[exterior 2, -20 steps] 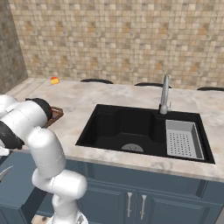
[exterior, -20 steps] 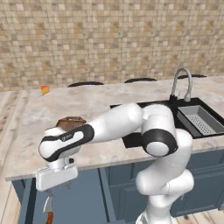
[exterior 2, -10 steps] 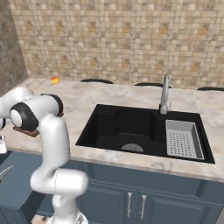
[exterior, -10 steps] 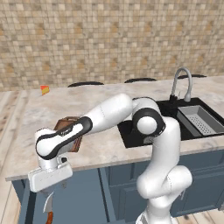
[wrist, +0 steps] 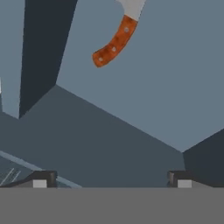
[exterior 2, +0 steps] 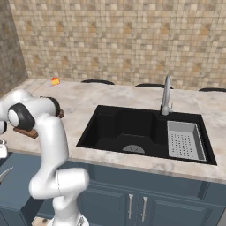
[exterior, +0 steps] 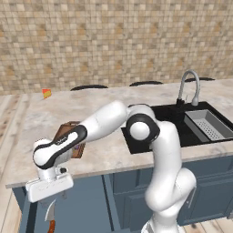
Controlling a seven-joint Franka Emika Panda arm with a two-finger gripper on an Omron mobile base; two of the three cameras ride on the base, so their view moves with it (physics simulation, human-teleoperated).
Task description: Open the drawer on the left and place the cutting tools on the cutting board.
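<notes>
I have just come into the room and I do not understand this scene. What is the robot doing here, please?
The white arm is reaching down over the front edge of the counter, with its gripper open and empty above the open drawer. A knife with a red-brown handle lies on the drawer floor, not yet grasped. The cutting board sits on the counter behind the arm, with no tool visible on the part that shows. It looks like the robot is about to fetch the knife.
</notes>
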